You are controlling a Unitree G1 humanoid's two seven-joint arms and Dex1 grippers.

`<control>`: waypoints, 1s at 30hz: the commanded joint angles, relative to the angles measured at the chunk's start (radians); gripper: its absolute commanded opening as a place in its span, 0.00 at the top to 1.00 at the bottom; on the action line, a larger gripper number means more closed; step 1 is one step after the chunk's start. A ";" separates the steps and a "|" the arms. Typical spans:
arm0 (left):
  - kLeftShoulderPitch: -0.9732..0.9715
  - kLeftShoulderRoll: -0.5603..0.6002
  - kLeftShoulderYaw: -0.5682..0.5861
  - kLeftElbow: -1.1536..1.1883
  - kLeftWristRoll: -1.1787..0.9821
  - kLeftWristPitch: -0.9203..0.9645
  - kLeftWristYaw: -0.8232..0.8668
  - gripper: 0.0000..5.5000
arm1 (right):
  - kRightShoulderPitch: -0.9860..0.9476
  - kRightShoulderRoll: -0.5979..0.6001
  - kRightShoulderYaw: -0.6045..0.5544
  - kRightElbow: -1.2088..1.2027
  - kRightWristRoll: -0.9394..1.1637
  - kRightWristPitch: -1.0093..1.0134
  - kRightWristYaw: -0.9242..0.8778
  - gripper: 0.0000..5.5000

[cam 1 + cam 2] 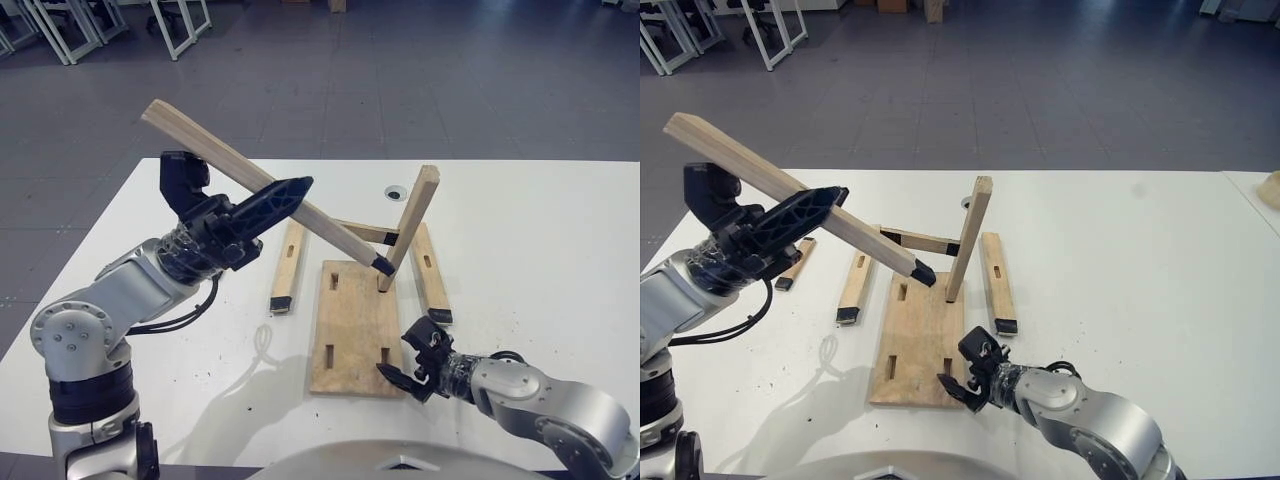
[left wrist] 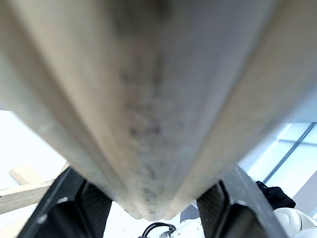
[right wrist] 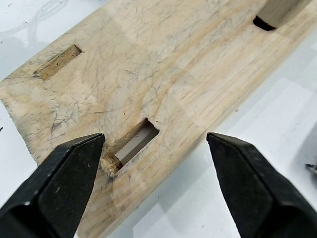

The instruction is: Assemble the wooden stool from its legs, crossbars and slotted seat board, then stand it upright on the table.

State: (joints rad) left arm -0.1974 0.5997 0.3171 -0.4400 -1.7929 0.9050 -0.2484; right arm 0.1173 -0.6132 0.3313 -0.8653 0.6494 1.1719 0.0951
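Where grey floor (image 1: 400, 80) ends, white table (image 1: 540, 230) bears seat board (image 1: 355, 330).

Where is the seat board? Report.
Seat board lies flat mid-table, a leg standing at its far right slot, right tool at its near right corner.

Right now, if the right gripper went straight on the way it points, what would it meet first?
Most likely the seat board: the open right gripper points at its near right corner, straddling the slot there. How much gap remains is unclear.
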 commanded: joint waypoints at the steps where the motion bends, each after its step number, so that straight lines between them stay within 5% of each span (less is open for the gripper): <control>1: 0.008 0.027 -0.004 -0.012 0.010 -0.019 0.002 0.63 | 0.008 -0.073 -0.014 0.030 -0.063 0.000 0.034 0.31; 12: 0.085 0.108 0.017 -0.027 0.096 0.005 -0.114 0.63 | 0.054 -0.236 -0.059 0.071 -0.159 -0.103 0.191 0.31; 20: 0.225 0.165 -0.054 0.027 0.472 -0.037 -0.384 0.63 | 0.037 -0.237 -0.065 0.080 -0.188 -0.122 0.243 0.31; 30: 0.105 0.088 -0.180 0.194 0.808 -0.220 -0.604 0.63 | -0.009 -0.359 -0.080 0.183 -0.254 -0.254 0.435 0.31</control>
State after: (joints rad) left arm -0.0615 0.6846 0.1728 -0.2494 -1.0508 0.7153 -0.8180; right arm 0.1088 -0.9295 0.2466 -0.7299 0.4340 0.9199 0.5030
